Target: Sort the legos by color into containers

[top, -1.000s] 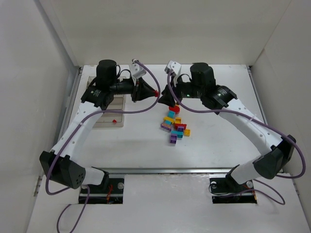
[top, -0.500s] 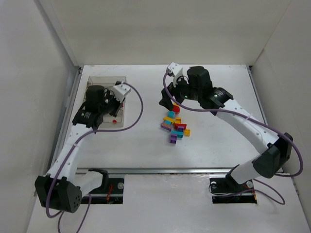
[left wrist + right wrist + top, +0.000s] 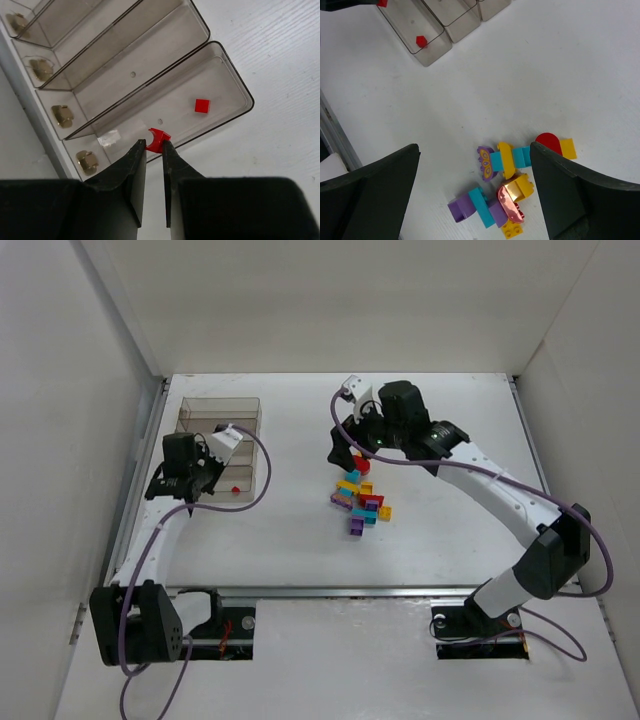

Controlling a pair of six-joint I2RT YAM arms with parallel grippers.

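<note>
So that reds were grouped, a red brick [image 3: 159,138] was pinched over the organizer [image 3: 241,86] by the left gripper [image 3: 154,148], the right gripper [image 3: 474,150] held open.

Top camera looks down from behind; both close wrist cameras share the organizer [image 3: 434,51].

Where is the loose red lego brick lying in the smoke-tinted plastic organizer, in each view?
Top external: loose red lego brick, left of centre, in the smoke-tinted plastic organizer's compartment nearest the arm bases.
Left wrist: right of centre, past the held red brick in the left gripper.
Right wrist: top left, same end compartment.
Shared landmark: the organizer, in all three views.
</note>
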